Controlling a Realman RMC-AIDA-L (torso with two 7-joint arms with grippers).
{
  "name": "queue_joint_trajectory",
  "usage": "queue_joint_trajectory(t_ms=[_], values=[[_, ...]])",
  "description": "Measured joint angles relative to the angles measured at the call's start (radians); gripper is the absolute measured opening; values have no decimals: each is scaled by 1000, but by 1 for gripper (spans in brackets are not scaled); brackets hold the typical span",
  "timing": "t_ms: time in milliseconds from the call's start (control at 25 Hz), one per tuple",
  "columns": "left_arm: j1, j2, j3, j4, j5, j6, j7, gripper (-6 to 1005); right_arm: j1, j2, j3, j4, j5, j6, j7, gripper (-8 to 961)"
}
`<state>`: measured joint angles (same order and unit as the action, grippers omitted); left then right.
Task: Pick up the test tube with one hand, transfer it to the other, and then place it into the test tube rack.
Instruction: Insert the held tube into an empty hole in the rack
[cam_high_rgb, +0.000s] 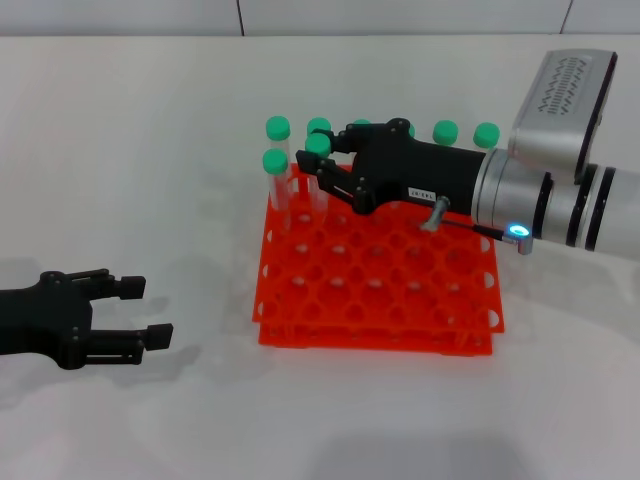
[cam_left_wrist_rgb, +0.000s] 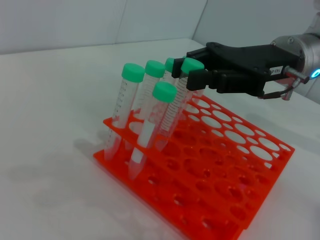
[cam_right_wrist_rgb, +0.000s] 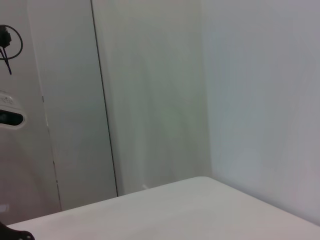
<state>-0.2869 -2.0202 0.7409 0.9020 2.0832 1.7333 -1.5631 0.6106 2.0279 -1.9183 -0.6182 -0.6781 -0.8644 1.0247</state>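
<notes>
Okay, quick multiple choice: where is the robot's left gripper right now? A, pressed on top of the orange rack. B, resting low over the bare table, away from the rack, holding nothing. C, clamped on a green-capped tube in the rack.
B: the left gripper sits open over the table, well apart from the test tube rack, while the right gripper works at the tubes.

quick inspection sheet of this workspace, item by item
surface: plain white table, bare around the rack
job's things: orange test tube rack flat on the table; green-capped test tube held over its far-left holes; other capped tubes stand in the back rows
clutter: nothing seen
grippers: right end effector shut on the test tube above the rack; left end effector open, low over the table, left of the rack
cables: thin lead at the right wrist
surroundings: pale wall panels
</notes>
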Motion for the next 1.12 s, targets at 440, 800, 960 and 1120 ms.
queue_joint_trajectory(t_ms=[440,800,960,1120], values=[[0,0,0,0,0,0,0,865,4,0,-9,-1,0,-1,0,370],[0,0,0,0,0,0,0,865,12,-4,-12,0,0,-20,3,381],[0,1,0,0,0,0,0,865,13,-5,-12,0,-1,-24,3,438],[0,1,0,0,0,0,0,865,11,-5,-11,-5,-1,-24,3,509]])
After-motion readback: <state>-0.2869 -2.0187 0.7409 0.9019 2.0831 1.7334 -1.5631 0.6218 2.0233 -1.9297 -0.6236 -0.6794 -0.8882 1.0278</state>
